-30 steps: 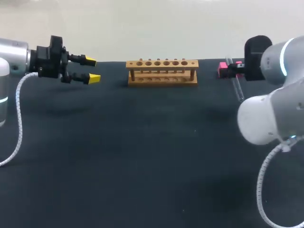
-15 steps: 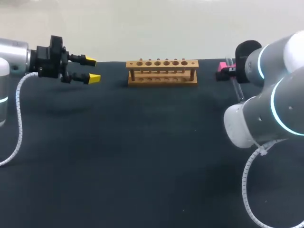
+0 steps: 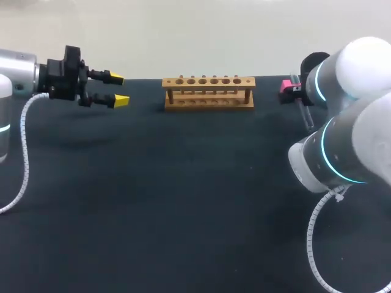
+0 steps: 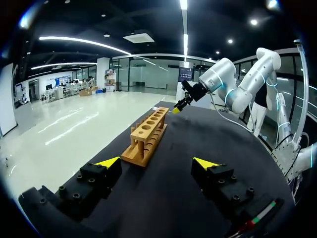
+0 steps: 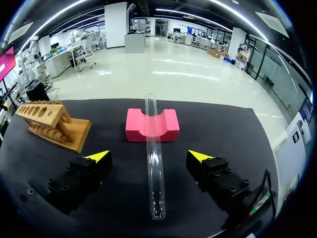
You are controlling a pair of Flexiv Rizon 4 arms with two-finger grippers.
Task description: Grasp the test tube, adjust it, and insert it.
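Test tube (image 5: 154, 168), far right, one end propped on pink block (image 5: 168, 125), between right gripper (image 5: 148, 156) jaws, parted, not touching, wooden rack (image 3: 208, 91) far centre, left gripper (image 3: 119, 90) far left, jaws apart.

right arm (image 3: 339, 152) swung left, elbow risen

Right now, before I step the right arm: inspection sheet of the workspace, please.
Surface: black cloth-covered table, flat.
Job's things: clear glass test tube lies with its open end in the pink foam cradle block and its rounded end on the table; light wooden test tube rack stands upright at the far edge, no tubes in it.
Clutter: nothing seen.
Hands: left hand open, above the table, beside the rack; right hand open, astride the tube, fingers not touching it.
Cables: white coiled cables hang from both arms, clear of the tube.
Surroundings: large lab room with desks, equipment and glass walls.
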